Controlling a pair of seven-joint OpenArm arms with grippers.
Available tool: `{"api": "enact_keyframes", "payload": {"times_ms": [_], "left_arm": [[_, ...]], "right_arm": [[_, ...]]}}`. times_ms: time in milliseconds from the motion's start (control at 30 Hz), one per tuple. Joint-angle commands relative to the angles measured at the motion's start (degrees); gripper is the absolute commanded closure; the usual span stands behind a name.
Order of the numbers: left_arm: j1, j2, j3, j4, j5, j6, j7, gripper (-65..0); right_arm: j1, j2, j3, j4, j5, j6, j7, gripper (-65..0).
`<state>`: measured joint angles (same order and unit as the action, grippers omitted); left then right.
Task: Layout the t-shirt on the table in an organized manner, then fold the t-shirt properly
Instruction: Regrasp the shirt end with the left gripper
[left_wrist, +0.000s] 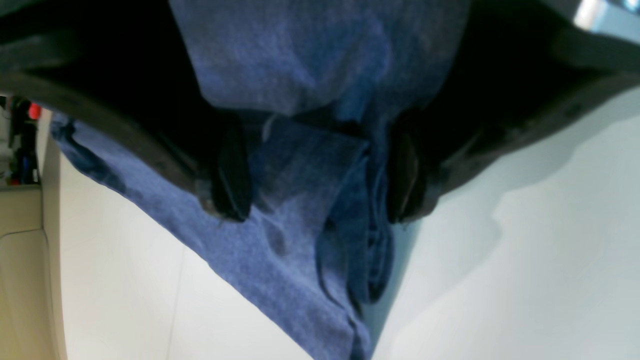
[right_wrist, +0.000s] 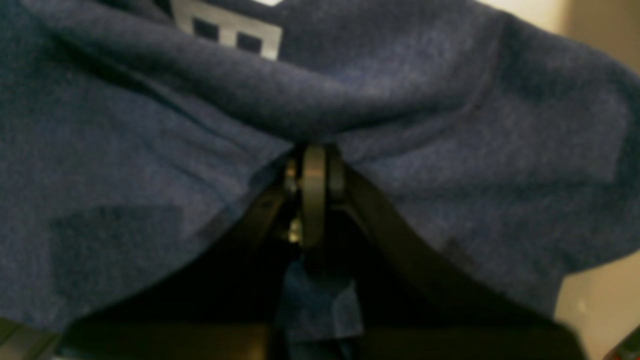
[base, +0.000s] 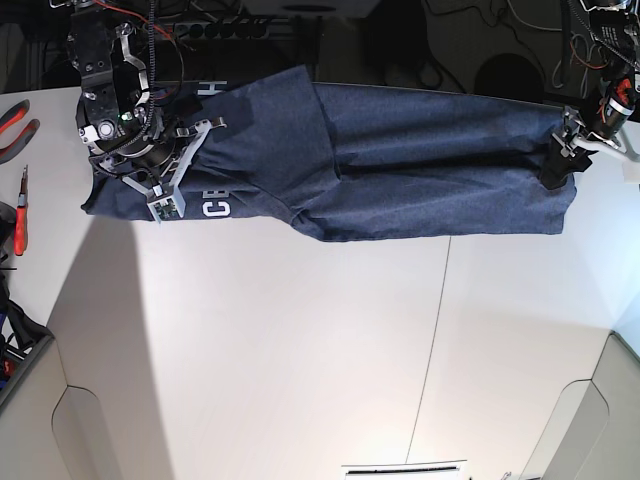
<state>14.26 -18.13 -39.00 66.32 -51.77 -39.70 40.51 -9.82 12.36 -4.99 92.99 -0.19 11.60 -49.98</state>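
Cloth fills the left wrist view: the t-shirt (left_wrist: 300, 210) bunches between the left gripper (left_wrist: 320, 175), fingers spread. Right wrist view: the right gripper (right_wrist: 314, 195) clenched on fabric. Base view: shirt stretched across the desk (base: 300, 340) far edge, creased; flattening and folding remain. No containers.

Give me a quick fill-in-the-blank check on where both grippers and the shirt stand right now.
1. The right gripper is ____ on the t-shirt.
2. The left gripper has its jaws ____, with cloth lying between them.
3. The t-shirt is stretched across the far part of the ____ table.

Missing words: shut; open; white
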Motion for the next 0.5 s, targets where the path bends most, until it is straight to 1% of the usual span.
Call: {"api": "enact_keyframes", "payload": {"times_ms": [0,100,133,167,200,267,367,400,467], "left_arm": [[-0.1,-0.8,-0.1,0.7,-0.3,-0.3,0.9,-45.1],[0.0,-0.8,-0.1,0.7,-0.3,-0.3,0.9,-44.4],[0.0,-0.8,-0.1,0.7,-0.3,-0.3,0.9,-42.0],[0.0,-0.8,-0.1,0.7,-0.3,-0.3,0.9,-38.4],[0.0,-0.8,-0.1,0.7,-0.3,-0.3,0.9,-32.8],[0.0,-0.8,-0.1,0.7,-1.0,-0.3,0.9,-19.5],[0.0,-0.8,-0.1,0.7,-1.6,-0.3,0.9,-3.4],[0.0,-0.8,-0.1,0.7,-2.2,-0.3,0.9,0.0],[0.0,-0.8,-0.1,0.7,-4.9,-0.3,0.9,0.0]], "right_arm": [[0.0,0.5,0.3,0.0,-0.6,-0.2,-1.9,0.0],[0.0,0.5,0.3,0.0,-0.6,-0.2,-1.9,0.0],[0.0,0.5,0.3,0.0,-0.7,-0.2,-1.9,0.0],[0.0,0.5,0.3,0.0,-0.7,-0.2,-1.9,0.0],[0.0,0.5,0.3,0.0,-0.7,-0.2,-1.9,0.0],[0.0,0.5,0.3,0.0,-0.7,-0.2,-1.9,0.0],[0.0,0.5,0.3,0.0,-0.7,-0.2,-1.9,0.0],[-0.1,0.5,0.3,0.0,-0.6,-0.2,-1.9,0.0],[0.0,0.5,0.3,0.0,-0.7,-0.2,-1.9,0.0]]}}
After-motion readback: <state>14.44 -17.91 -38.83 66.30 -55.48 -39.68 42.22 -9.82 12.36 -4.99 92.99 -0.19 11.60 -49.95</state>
